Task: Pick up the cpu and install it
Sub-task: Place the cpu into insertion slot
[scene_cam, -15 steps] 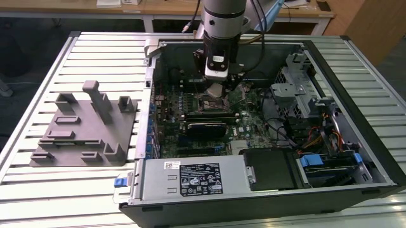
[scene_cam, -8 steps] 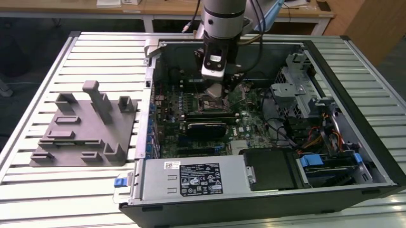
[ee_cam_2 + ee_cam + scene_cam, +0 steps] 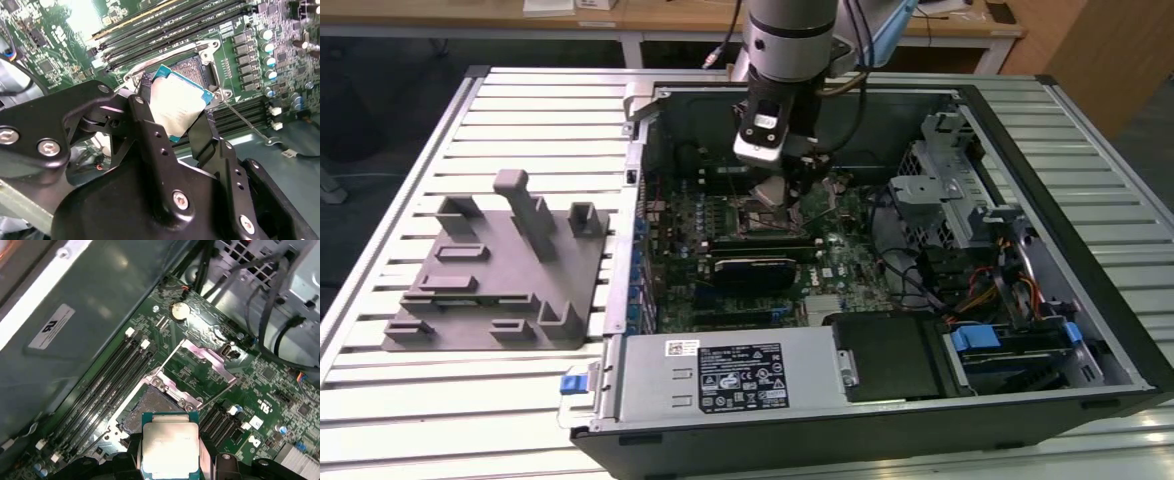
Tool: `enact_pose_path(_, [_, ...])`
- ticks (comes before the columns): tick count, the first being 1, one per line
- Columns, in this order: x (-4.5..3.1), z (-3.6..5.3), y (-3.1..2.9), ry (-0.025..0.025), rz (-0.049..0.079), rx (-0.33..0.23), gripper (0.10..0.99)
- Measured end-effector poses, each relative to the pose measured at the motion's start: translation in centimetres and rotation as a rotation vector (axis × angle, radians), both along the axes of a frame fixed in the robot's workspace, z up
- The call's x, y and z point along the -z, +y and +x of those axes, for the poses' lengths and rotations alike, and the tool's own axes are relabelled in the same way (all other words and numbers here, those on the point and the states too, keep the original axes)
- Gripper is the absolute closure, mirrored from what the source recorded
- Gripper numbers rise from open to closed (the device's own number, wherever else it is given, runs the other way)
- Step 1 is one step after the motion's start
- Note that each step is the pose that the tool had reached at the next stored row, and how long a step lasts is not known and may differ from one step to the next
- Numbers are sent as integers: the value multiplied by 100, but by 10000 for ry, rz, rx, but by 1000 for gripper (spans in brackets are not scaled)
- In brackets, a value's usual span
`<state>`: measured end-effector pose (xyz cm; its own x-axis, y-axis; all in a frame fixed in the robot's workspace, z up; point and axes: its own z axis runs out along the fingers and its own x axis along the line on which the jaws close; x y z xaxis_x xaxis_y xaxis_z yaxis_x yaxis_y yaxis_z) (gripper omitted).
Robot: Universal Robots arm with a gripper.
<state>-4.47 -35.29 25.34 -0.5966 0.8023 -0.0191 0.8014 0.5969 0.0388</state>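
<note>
Hand [image 3: 175, 114] grips cpu [image 3: 170, 447] by two opposite edges, poised inside open computer case [image 3: 1121, 340] on tabletop [image 3: 520, 110]. Bare socket [image 3: 150, 407] sits just beneath cpu, slightly toward 6 o'clock in exterior view; cpu not yet seated.

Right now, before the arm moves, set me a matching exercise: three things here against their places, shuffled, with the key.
1. small square silvery-topped cpu
2. grey plastic fixture with upright posts
3. round silver coin battery

A. on the slatted metal table, outside the computer case
B. on the green motherboard, inside the case
C. clamped in the black gripper, at the dark socket

Pairs: 1-C, 2-A, 3-B.
</note>
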Motion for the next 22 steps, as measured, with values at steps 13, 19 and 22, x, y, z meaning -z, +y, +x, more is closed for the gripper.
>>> enact_pose_path(13, [3,0,0,0,0,1627,545])
enact_pose_path(19, [5,0,0,0,-1,2420,545])
enact_pose_path(22, [5,0,0,0,0,2834,545])
